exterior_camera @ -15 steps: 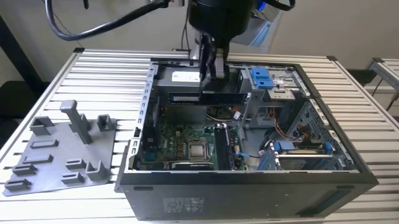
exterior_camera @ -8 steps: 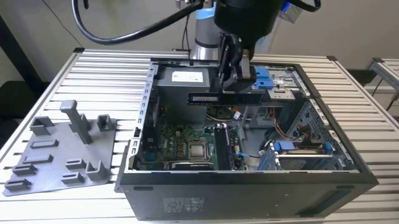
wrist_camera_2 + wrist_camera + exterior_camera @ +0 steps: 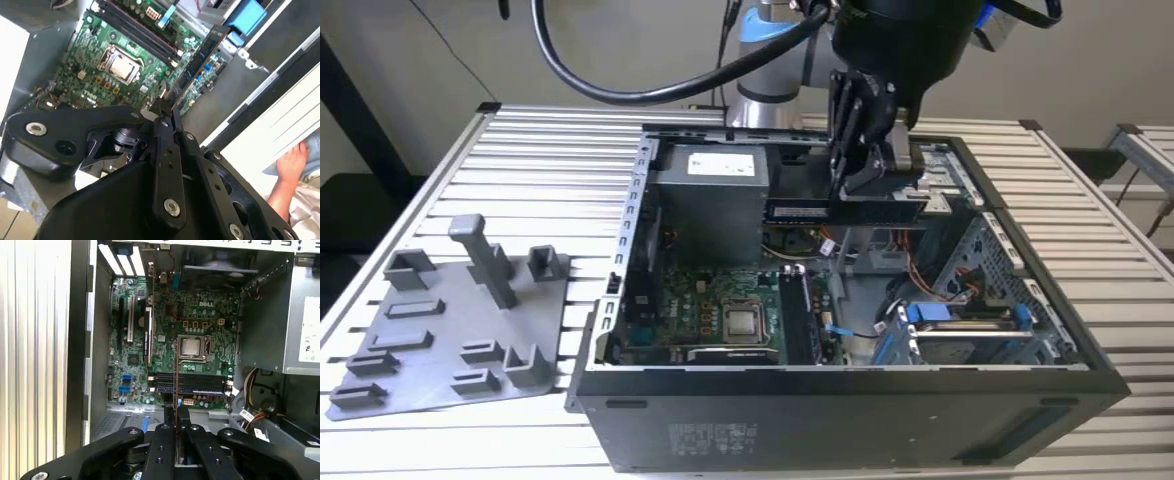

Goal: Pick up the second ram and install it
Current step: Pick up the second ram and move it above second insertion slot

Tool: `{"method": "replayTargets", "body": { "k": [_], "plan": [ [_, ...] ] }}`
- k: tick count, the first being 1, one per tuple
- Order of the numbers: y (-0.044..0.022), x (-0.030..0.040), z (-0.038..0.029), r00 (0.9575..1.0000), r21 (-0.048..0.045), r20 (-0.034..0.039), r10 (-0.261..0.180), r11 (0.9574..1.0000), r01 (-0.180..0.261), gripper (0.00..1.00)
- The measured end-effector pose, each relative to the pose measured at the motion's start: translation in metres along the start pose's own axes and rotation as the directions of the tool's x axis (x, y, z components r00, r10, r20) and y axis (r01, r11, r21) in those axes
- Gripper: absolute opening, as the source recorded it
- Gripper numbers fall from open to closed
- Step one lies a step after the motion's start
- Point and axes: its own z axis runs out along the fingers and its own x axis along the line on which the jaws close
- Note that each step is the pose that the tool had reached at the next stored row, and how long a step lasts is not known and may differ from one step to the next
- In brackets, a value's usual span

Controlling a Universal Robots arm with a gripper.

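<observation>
Above the case point(image 3: 854, 412), fingers point(image 3: 166, 150) pinch the thin, dark second ram point(image 3: 841, 211).

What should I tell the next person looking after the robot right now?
Gripper: shut on the second ram.
Where: the ram hangs in the air over the open computer case, above the motherboard. The memory slots lie next to the processor.
Done: the ram is picked up and brought over the case.
Left: it is not yet pressed into a slot.
Also: the grey fixture plate sits on the table at the exterior view's left.
</observation>
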Motion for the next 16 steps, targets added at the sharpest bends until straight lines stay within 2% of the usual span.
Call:
{"method": "replayTargets", "body": {
  "k": [8,11,16],
  "plan": [
    [-0.0038,0.0001,-0.0001,0.9989,-0.0006,0.0017,0.047,0.9989,-0.047,0.14],
    [-0.0051,0.0001,-0.0001,0.9989,-0.0005,0.0019,0.047,0.9989,-0.047,0.14],
    [-0.0116,0.0003,-0.0004,0.9989,-0.0005,0.0018,0.047,0.9989,-0.047,0.14]
  ]
}}
